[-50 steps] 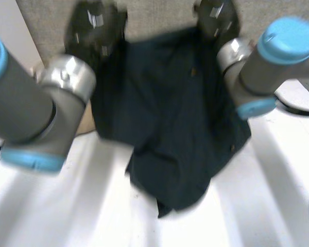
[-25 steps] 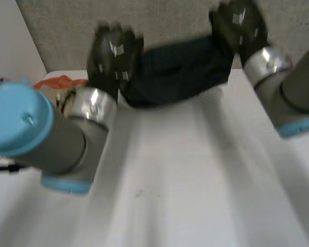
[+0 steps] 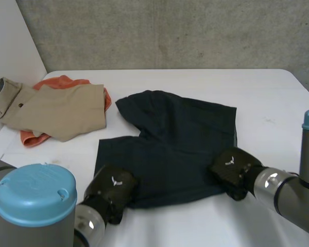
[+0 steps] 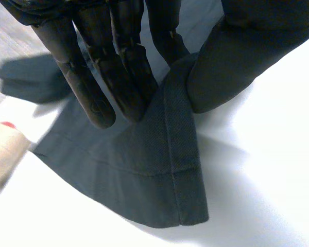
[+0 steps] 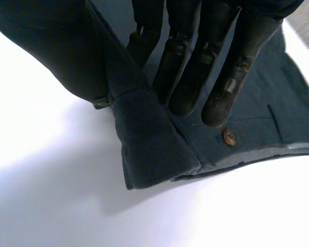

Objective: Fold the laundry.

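A pair of dark blue shorts (image 3: pixel 170 144) lies spread on the white table (image 3: pixel 278 103), legs pointing to the left. My left hand (image 3: pixel 110 188) is at the near left corner and pinches the hem (image 4: pixel 180 170) between its thumb and straight fingers (image 4: pixel 113 77). At the near right corner, my right hand (image 3: pixel 230 170) pinches the waistband (image 5: pixel 149 149) the same way, the band wrapping over its thumb under the fingers (image 5: pixel 195 67). A small brass button (image 5: pixel 228 137) sits just past the right fingertips.
At the far left of the table a tan garment (image 3: pixel 56 110) lies folded on an orange cloth (image 3: pixel 28 138). A white wall (image 3: pixel 10 56) runs along the left side and a concrete wall (image 3: pixel 170 31) stands behind the table.
The shorts were held up in the air by both hands and swung away from me. Now they lie flat on the table, with both hands lowered to the near corners.
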